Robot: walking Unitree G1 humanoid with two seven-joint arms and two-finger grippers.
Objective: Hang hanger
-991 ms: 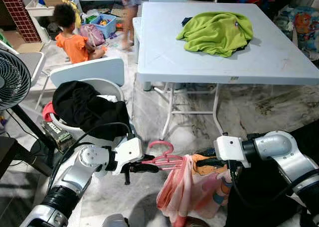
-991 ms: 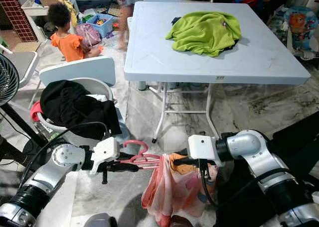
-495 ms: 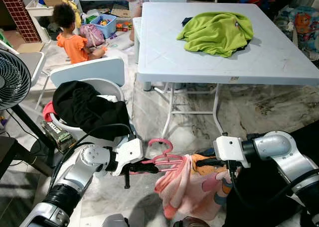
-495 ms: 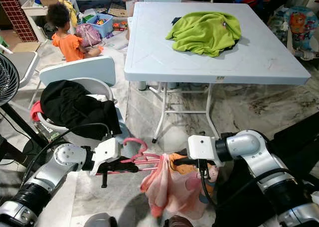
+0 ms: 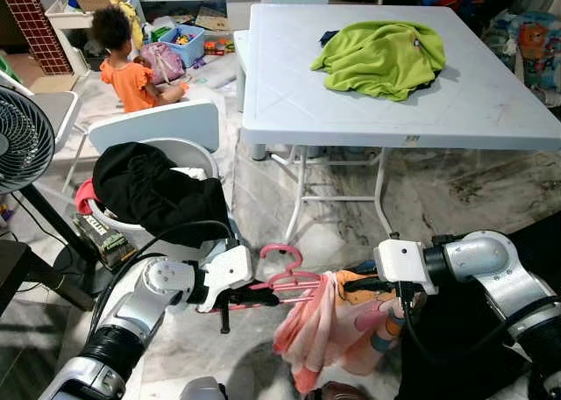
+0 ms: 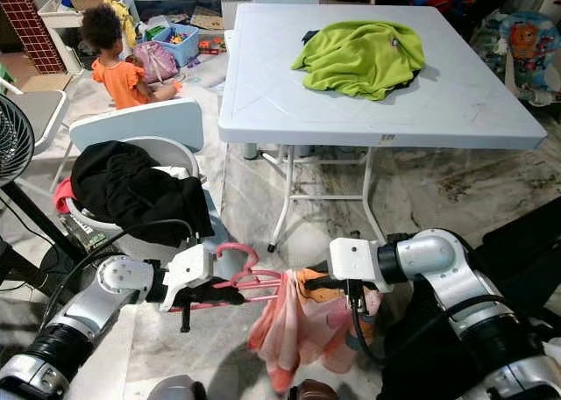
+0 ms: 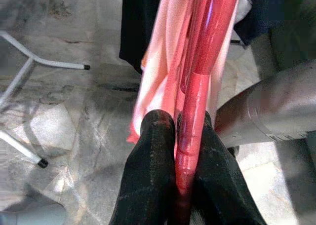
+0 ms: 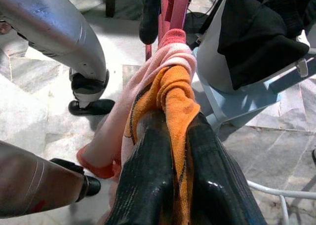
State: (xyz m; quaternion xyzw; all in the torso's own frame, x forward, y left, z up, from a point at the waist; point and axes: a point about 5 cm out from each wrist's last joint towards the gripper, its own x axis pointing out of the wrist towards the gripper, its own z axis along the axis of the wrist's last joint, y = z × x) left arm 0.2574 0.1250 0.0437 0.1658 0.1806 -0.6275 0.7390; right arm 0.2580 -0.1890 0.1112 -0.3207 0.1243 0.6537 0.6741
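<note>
A pink plastic hanger (image 5: 285, 275) is held low over the marble floor in front of me. My left gripper (image 5: 256, 296) is shut on its bar; the left wrist view has the black fingers (image 7: 153, 151) clamped on the pink bar (image 7: 197, 101). A pink and orange garment (image 5: 326, 330) hangs bunched from the hanger's right end. My right gripper (image 5: 364, 285) is shut on the garment's top. In the right wrist view, orange cloth (image 8: 173, 99) is squeezed between that gripper's fingers, with the hanger (image 8: 178, 8) just beyond.
A white folding table (image 5: 289, 110) with a green garment (image 5: 381, 58) stands ahead, its legs close beyond the hanger. At left are a laundry basket (image 5: 197, 159) heaped with black clothes (image 5: 149, 189), a white chair (image 5: 153, 124) and a fan (image 5: 22, 141). A child (image 5: 127, 67) sits on the floor at the far left.
The hanging garment has swung and bunched a little differently under the hanger. The person standing at the back has left the picture. Both arms have hardly moved.
</note>
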